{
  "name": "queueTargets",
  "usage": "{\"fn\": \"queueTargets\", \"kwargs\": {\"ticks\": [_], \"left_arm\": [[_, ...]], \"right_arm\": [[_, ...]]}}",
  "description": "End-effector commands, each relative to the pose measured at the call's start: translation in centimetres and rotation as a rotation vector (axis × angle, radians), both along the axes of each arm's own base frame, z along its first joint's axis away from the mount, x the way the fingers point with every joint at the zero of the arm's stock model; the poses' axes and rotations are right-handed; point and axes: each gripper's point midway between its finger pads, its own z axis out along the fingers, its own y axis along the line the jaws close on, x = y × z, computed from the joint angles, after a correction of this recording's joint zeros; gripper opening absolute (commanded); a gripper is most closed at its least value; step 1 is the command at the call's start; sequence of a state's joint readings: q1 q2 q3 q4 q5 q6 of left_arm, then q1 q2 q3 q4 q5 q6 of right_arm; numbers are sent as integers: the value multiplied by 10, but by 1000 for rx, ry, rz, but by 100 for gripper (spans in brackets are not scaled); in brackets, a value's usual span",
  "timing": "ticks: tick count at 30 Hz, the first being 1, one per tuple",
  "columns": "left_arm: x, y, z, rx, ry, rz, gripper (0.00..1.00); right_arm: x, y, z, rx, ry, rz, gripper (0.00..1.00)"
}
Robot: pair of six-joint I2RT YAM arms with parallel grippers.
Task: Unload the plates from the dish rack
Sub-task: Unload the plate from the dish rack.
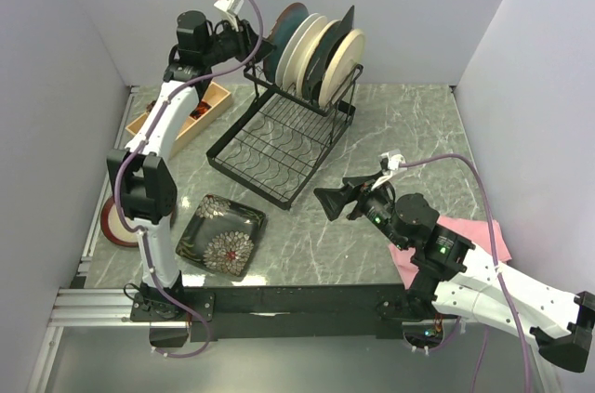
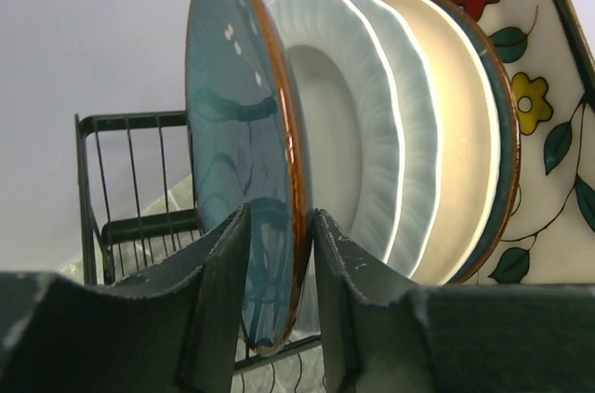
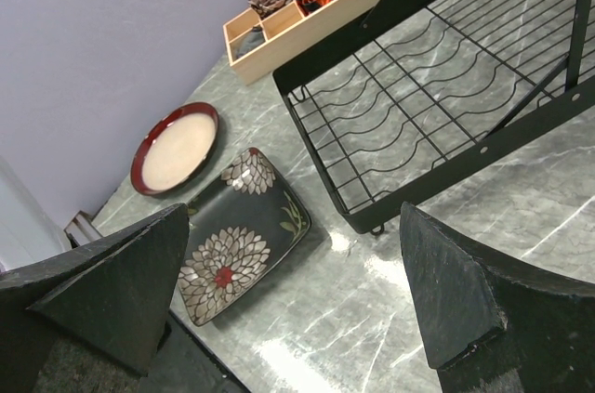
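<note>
Progress: two plates out on the table (image 1: 409, 124), the black square plate (image 1: 221, 233) and the red-rimmed plate (image 3: 175, 147). Seven are left in the dish rack (image 1: 279, 147), standing on edge in its upper slots, faces along the row. Left tool (image 2: 282, 226) straddles the end teal plate (image 2: 232, 133); can't tell if it's pinching. Right tool (image 3: 296, 226) wide open, empty, over the table.

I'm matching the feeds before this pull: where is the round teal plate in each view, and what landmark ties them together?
Top external: the teal plate is upper centre, leftmost in the upright row.
Left wrist: centre-left, large, with its rim between the fingers of the left claw.
Right wrist: not in it.
Shared landmark: the dish rack, whose black wires show in all three.
</note>
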State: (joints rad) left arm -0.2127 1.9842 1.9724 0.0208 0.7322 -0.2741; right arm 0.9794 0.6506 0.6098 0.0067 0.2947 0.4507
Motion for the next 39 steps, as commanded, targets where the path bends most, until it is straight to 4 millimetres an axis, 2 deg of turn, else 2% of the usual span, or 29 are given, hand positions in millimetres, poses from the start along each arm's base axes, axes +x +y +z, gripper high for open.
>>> {"fn": "queueTargets", "kwargs": {"ticks": [1,12,21,24,27,31,33,39], "left_arm": [[-1,-7,22,-4,-98,-59,36],[4,-13,23,-35,-100,-78,29],[7,-20,16,-25,-90,-79,24],[9,-21,16,-13,-100,-50,18],[7,-23,21,-14,-114,-47,14],[5,-23,29,-18,-134,-39,1],[3,-26,29,-20,-144,-36,1],[-7,-32,49,-29,-197,-34,1]], "right_arm": [[2,0,25,38,-43,-11,100],[3,2,25,33,-41,-6,100],[2,3,23,33,-39,-3,100],[2,3,23,32,-40,-5,100],[2,3,23,32,-40,-3,100],[3,2,23,32,-40,-9,100],[2,2,25,37,-42,-6,100],[2,2,25,38,-41,-5,100]]}}
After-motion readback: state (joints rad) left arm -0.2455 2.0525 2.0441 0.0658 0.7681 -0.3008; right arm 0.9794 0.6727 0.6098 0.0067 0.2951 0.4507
